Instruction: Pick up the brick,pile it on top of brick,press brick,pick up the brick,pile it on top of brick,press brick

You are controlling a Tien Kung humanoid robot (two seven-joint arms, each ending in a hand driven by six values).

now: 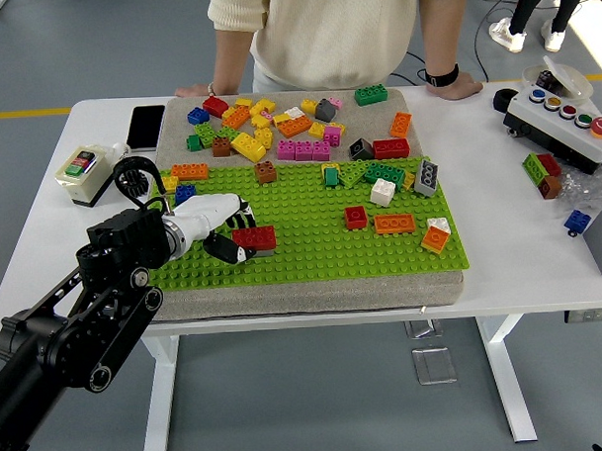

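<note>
**Left hand on the red brick at the baseplate's near-left corner**

The left hand [225, 231] reaches in over the green baseplate [311, 240], its fingers curled around a red brick [254, 237] that sits low on the plate's near-left part. A grey piece shows just under the brick's right end; whether the red brick already sits on another brick or is merely touching the studs cannot be told from this view. The right arm is not in view.

By the look of it, this is the piling or pressing step rather than a fresh pick: the brick is down at plate level, held close. The next move calls for a straight downward push so the studs seat, then a loosening of the fingers without dragging the brick sideways. Loose bricks [278, 127] lie close together on the far side, where a person [324, 37] rests both hands on the table [519, 238].
</note>
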